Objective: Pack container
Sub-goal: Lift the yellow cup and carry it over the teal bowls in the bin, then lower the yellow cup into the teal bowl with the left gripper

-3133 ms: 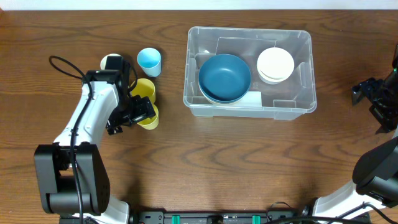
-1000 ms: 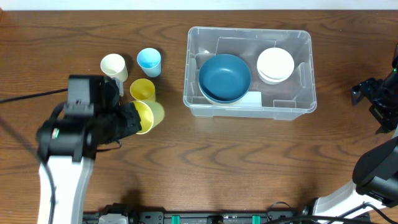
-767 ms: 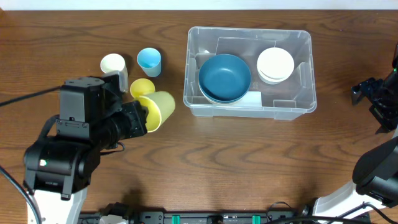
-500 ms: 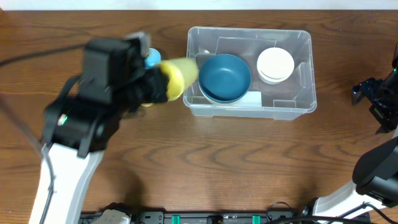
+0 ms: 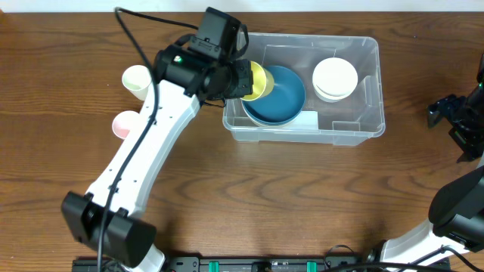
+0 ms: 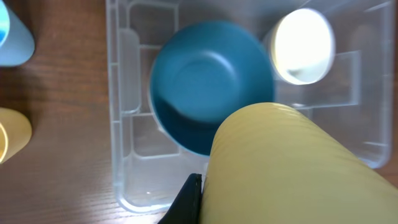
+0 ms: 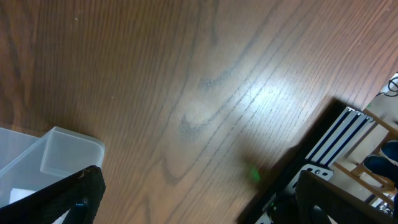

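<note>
1. The yellow cup (image 5: 258,80) is clamped in the left gripper (image 5: 243,79). The jaws are closed down narrow on it, and the cup is held tilted on its side.
2. Within the last second, the cup has been lifted from the table left of the container (image 5: 302,36) and carried over the container's left wall. It is now held above the left half, over the blue bowl (image 5: 283,98).
3. The container is seen upright and open-topped. The blue bowl is in its left half and the white bowls (image 5: 335,78) are in its right half.
4. A cream cup (image 5: 136,78) and a pink cup (image 5: 122,125) are left on the table, well left of the container. A blue cup (image 6: 12,37) and a second yellow cup (image 6: 11,140) are shown nearer its left wall.
5. The right gripper (image 5: 442,113) is spread wide and empty, well right of the container.
6. Transport is judged nearly complete, and only lowering and release are required. Four cups are still to be packed.
</note>
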### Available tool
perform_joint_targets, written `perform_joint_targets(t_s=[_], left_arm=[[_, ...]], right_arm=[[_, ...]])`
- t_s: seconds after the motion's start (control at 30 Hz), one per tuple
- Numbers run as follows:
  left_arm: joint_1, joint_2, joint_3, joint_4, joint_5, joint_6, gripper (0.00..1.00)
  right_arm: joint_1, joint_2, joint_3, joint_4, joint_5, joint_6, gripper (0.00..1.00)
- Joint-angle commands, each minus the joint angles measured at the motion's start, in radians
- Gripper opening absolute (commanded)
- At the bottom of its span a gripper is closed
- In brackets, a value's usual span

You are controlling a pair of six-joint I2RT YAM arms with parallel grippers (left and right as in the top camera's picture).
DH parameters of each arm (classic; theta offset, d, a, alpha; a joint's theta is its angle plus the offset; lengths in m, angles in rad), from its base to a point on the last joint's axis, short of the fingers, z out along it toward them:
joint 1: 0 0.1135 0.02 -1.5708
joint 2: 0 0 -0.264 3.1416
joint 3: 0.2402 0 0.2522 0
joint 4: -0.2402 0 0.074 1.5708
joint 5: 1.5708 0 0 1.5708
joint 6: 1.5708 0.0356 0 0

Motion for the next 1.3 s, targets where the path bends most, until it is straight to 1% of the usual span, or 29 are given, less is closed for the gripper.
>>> perform_joint_targets(t_s=[0.0,0.37,0.73,0.97,1.27], left_arm=[[0.001,0.021,0.027,-0.012,-0.043,0.013,0.06],[0.001,0.078,0.025,-0.069,-0.053,0.021,0.06],[0.000,0.183,0.024,-0.066,-0.051,0.024,0.06],[-0.021,0.196,0.024,-0.072,-0.048,0.024,0.06],[-0.032,0.196,0.018,-0.101,-0.052,-0.029,0.06]], right_arm=[[-0.001,-0.005,-0.001,-0.001,0.011,0.011,0.99],[-0.001,-0.005,-0.001,-0.001,0.011,0.012,0.99],[-0.001,-0.005,-0.001,-0.001,0.011,0.012,0.99],[-0.001,-0.005,-0.001,-0.001,0.011,0.012,0.99],[-0.001,-0.005,-0.001,-0.001,0.011,0.012,0.99]])
